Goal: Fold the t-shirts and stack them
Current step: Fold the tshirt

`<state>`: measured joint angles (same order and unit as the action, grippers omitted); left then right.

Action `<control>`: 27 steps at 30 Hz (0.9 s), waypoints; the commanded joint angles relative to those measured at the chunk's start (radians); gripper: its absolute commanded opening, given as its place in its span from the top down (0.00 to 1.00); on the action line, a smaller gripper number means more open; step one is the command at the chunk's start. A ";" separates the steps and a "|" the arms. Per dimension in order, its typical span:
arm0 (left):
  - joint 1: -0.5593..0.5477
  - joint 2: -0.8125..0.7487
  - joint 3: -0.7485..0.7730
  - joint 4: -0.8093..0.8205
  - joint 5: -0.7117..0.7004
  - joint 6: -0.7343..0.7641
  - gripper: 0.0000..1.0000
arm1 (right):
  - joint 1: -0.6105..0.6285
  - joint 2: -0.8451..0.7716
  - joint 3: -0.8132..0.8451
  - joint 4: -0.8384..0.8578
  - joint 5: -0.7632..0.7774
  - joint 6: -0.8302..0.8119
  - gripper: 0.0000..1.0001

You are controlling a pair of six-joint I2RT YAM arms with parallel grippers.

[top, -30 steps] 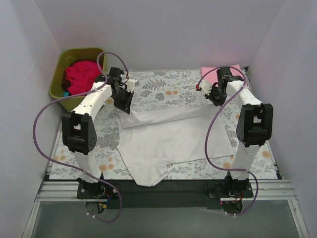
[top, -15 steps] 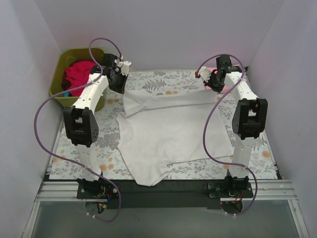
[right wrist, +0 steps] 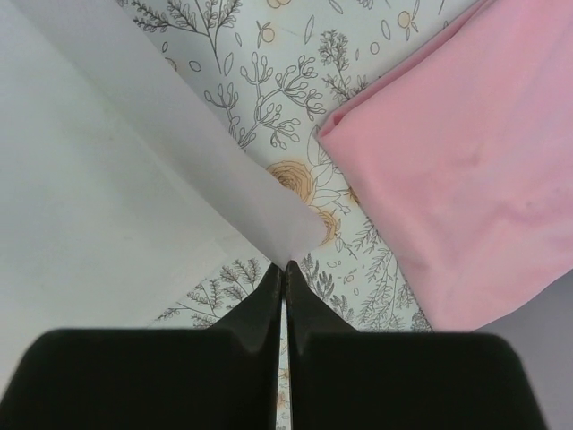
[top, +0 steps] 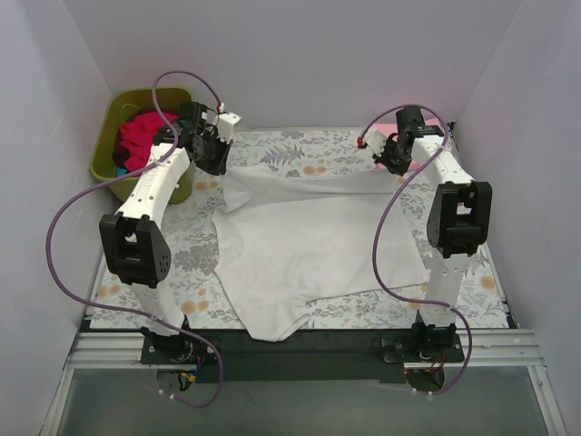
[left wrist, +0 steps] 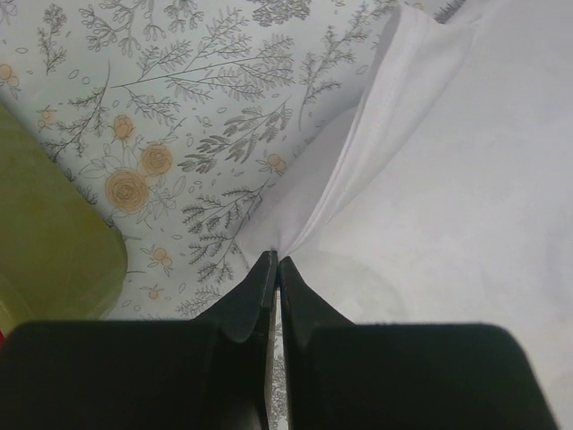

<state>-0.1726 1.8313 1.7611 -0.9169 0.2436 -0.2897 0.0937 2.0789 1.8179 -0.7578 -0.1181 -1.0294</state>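
Observation:
A white t-shirt lies spread on the floral sheet, its far edge stretched between both arms. My left gripper is shut on the shirt's far left corner, black jaws pinched together. At the far right, my right gripper is shut on the other corner of the same white t-shirt. A pale pink t-shirt lies flat just right of that gripper, partly hidden behind the right arm in the top view. Crimson red t-shirts are bunched in the tub.
An olive-green plastic tub stands at the far left, its rim close beside the left gripper. The grey-and-orange floral sheet covers the table. White walls close in on three sides.
Both grippers have carried the shirt's far edge away from the arm bases toward the back wall, pulling it straight and flatter. The left arm swung further toward the tub.

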 commanded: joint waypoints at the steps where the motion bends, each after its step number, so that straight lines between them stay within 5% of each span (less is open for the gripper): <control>1: -0.028 -0.104 -0.040 -0.062 0.107 0.053 1.00 | -0.005 -0.063 -0.040 0.000 -0.012 -0.061 0.99; 12: -0.140 -0.181 -0.455 -0.053 0.126 -0.012 1.00 | -0.008 -0.069 -0.156 0.018 -0.009 -0.115 0.99; 27: -0.162 -0.181 -0.459 -0.143 0.195 0.037 1.00 | -0.014 -0.126 -0.250 0.031 0.009 -0.173 0.99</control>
<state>-0.3252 1.6932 1.3106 -1.0283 0.4007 -0.2810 0.0845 2.0033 1.5692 -0.7300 -0.1135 -1.1301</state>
